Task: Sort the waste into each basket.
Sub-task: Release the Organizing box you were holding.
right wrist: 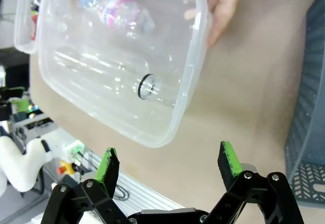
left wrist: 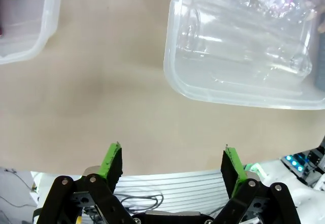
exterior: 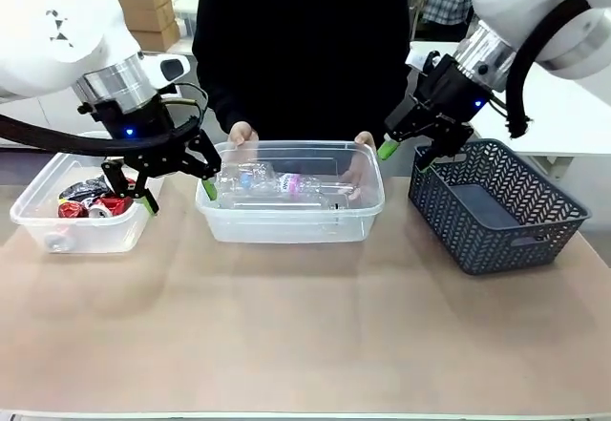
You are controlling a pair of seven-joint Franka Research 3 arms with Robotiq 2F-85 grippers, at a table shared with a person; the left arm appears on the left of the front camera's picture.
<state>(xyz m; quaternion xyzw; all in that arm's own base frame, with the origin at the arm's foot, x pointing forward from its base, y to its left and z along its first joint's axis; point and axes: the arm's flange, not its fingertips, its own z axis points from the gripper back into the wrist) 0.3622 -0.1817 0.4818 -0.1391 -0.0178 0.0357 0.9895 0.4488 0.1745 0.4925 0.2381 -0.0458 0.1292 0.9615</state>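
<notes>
We see a tan tabletop carrying three containers in a row: two clear plastic tubs and one dark blue-grey lattice basket at the right, which looks bare inside. The middle tub lies with its long axis running left to right across the front view, and a person at the far side holds it with two hands, the hand at picture left on its far rim and the hand at picture right at its far right corner. Inside it we count at least two clear plastic bottles lying on their sides, long axes along the tub's length; one carries a pink and blue label, and in the right wrist view another bottle's open neck points toward the tub's right end. The left tub holds crushed cans, red and black with silver ends; we cannot count them surely, at least three. The left claw hangs between the two tubs with its jaws spread wide and nothing between them. The right claw hangs between the middle tub and the lattice basket, likewise spread wide with nothing in it.
</notes>
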